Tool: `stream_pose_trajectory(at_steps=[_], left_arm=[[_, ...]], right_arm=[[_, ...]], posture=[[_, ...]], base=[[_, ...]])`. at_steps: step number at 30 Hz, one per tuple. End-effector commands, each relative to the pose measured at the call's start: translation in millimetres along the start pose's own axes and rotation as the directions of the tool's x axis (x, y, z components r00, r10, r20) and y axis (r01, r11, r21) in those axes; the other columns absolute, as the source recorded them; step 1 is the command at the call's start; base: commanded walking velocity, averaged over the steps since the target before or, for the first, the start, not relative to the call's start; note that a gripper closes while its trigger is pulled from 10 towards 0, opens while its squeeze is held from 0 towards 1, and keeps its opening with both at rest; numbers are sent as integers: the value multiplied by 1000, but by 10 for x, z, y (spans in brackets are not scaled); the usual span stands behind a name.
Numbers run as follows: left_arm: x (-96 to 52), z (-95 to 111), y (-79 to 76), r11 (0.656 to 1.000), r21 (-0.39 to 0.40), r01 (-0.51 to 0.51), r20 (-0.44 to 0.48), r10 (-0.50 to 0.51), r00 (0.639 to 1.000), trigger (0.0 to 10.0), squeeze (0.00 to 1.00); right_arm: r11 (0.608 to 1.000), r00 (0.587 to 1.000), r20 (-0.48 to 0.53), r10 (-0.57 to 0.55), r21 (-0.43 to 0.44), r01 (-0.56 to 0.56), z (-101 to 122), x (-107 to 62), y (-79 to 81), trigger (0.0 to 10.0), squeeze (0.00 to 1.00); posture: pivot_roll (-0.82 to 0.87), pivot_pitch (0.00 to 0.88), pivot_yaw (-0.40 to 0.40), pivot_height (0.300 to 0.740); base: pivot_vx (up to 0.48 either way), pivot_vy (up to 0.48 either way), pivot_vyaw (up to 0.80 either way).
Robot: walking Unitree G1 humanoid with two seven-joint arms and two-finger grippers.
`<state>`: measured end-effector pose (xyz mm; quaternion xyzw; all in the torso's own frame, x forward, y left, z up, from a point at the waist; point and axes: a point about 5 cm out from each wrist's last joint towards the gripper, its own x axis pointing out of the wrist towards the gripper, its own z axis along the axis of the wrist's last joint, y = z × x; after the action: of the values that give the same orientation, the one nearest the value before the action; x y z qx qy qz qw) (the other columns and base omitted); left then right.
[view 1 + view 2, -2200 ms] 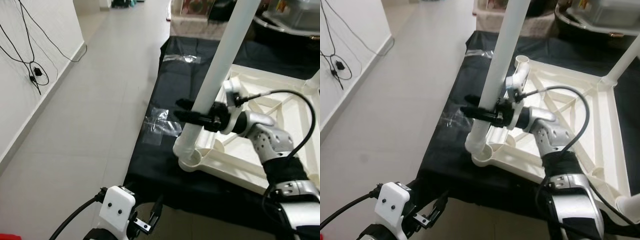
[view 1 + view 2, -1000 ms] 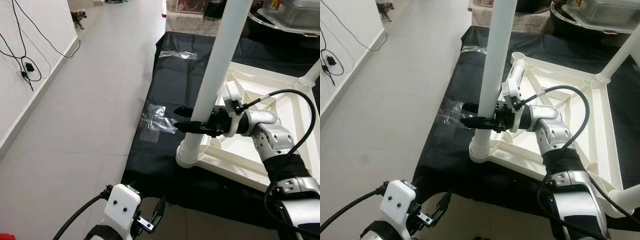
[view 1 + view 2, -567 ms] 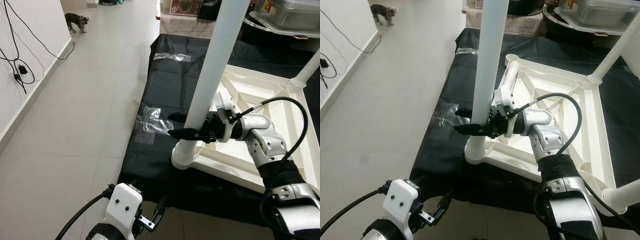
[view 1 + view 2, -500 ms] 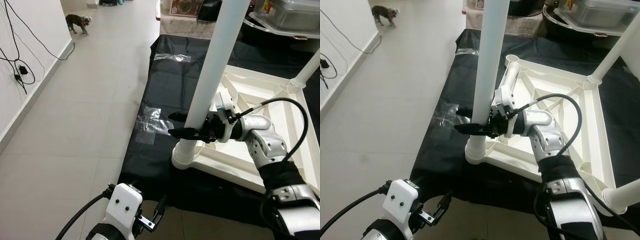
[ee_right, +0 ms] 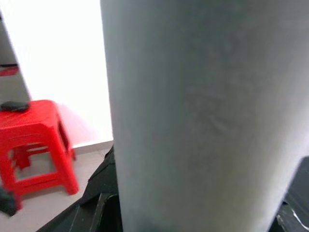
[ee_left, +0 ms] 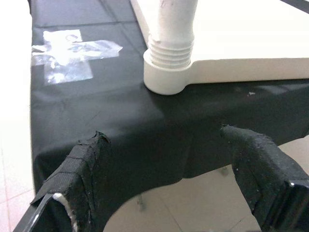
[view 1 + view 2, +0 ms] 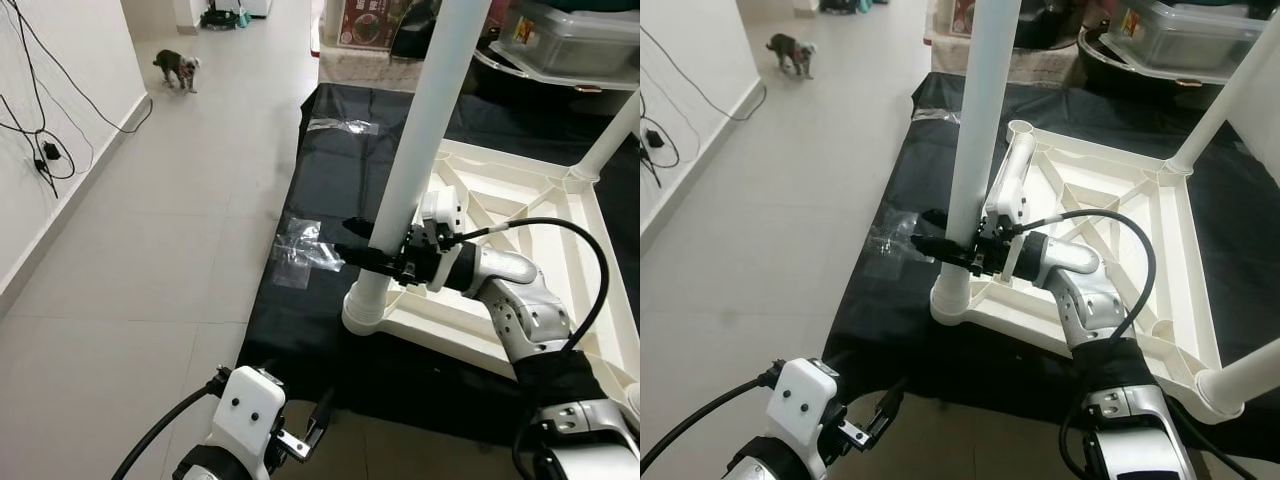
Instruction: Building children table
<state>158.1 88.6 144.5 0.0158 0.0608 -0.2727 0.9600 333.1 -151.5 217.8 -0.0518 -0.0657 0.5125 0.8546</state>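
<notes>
We see a white plastic children's table top (image 7: 1110, 235) lying upside down on a black sheet (image 7: 330, 170) spread over a raised work surface. A white table leg (image 7: 415, 150) stands upright in the corner socket (image 7: 365, 315) nearest the sheet's left edge; in the left wrist view its ribbed base (image 6: 170, 50) sits in that round socket. We count three legs standing in corner sockets in the head views: this one, a second leg (image 7: 1230, 85) at the far right corner, and a third leg (image 7: 1240, 382) at the near right corner. A fourth corner socket (image 7: 1021, 130), on the far left, has its mouth open.

Our right end effector (image 7: 372, 252) reaches in from the table top's side and holds the first leg low on its shaft, one black finger on each side of it. In the right wrist view the leg's pale surface (image 5: 203, 111) is right against the camera, with a red plastic stool (image 5: 34, 145) behind it.

Our left end effector (image 6: 169, 169) hangs low beside the sheet's near edge, its two fingers (image 6: 84, 174) spread wide and holding nothing.

Two patches of clear tape (image 7: 300, 250) lie on the sheet. A small dog (image 7: 178, 68) stands on the floor far off, and black cables (image 7: 40, 130) hang on the white wall.
</notes>
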Motion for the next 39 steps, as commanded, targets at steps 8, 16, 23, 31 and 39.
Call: stream_pose_trajectory(at_steps=[8,16,23,31,39], left_arm=[[3,-43,13,1000,5,14,-21,-14,1000,10000,0],[15,-45,22,1000,4,19,-19,-19,1000,10000,0],[13,-51,29,1000,3,16,-21,-16,1000,10000,0],[7,-53,25,1000,4,22,-25,-21,999,10000,0],[7,-58,32,1000,1,27,-27,-27,999,10000,0]], right_arm=[[818,811,-174,-558,46,573,-352,-71,-56,10000,0],[306,294,-187,-937,-40,951,-372,-91,210,10000,0],[-63,-64,-316,-947,-12,998,-417,269,415,10000,0],[-109,-98,-359,-928,8,994,-327,507,601,10000,0],[-100,-93,-352,-932,0,995,-325,491,587,10000,0]], posture=[[113,162,-73,740],[116,166,-68,740],[124,169,-65,740],[131,174,-66,740],[126,174,-64,740]], base=[[0,0,0],[0,0,0],[0,0,0],[0,0,0],[0,0,0]])
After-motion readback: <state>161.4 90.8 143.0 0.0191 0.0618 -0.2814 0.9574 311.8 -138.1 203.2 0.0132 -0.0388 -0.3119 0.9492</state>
